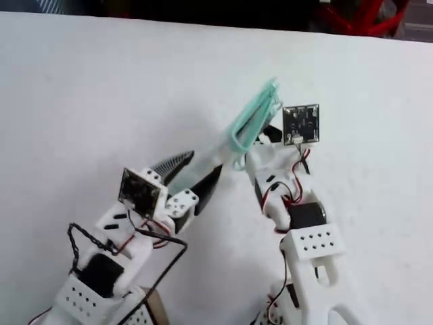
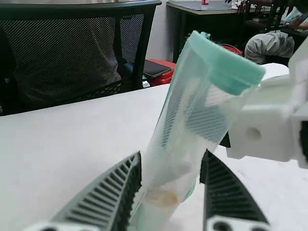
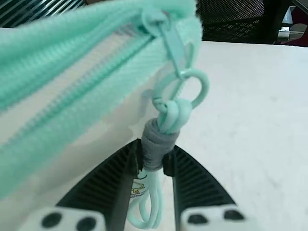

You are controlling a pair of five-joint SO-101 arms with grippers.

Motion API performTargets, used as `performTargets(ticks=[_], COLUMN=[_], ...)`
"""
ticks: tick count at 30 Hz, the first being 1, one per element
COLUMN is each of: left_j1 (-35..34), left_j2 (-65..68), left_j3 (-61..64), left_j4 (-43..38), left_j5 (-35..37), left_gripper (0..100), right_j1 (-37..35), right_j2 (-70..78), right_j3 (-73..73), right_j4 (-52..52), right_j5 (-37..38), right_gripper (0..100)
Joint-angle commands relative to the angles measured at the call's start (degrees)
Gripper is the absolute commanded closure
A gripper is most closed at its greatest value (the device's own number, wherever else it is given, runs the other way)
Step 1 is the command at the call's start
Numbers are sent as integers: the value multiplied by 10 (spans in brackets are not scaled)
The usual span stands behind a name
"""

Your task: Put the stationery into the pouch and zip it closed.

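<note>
A clear pouch (image 1: 223, 152) with a mint green zipper edge (image 1: 254, 115) is held tilted above the table between the two arms. My left gripper (image 1: 203, 166) is open around the pouch's lower end. In the left wrist view its ribbed fingers (image 2: 120, 192) flank the pouch (image 2: 192, 120), and faint items, one orange (image 2: 166, 197), show through the plastic. My right gripper (image 3: 154, 149) is shut on the grey sleeve (image 3: 155, 144) of the zipper pull cord. The slider (image 3: 156, 19) sits near one end of the zipper (image 3: 72, 96), whose teeth look parted beside it.
The white table (image 1: 101, 88) stretches bare around both arms. The right arm's body (image 1: 298, 217) stands close beside the pouch, and its white housing (image 2: 264, 130) shows in the left wrist view. Chairs and desks stand beyond the table's far edge.
</note>
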Motion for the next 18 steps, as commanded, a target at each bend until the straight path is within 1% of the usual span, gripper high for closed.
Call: performTargets(ticks=[1, 10, 14, 16, 18], left_j1=[32, 97, 63, 42, 35], left_j2=[0, 0, 0, 1, 1], left_j3=[3, 4, 1, 10, 25], left_j4=[-18, 19, 10, -16, -40], left_j5=[1, 1, 1, 1, 0], left_gripper=[804, 802, 801, 801, 801], right_j1=[-5, -5, -5, -7, -23], right_j2=[9, 12, 10, 8, 7], right_j3=[-5, -5, -5, -4, -5], right_j4=[1, 0, 4, 6, 22], right_j5=[-4, -4, -4, -4, -4], right_gripper=[979, 979, 979, 979, 979])
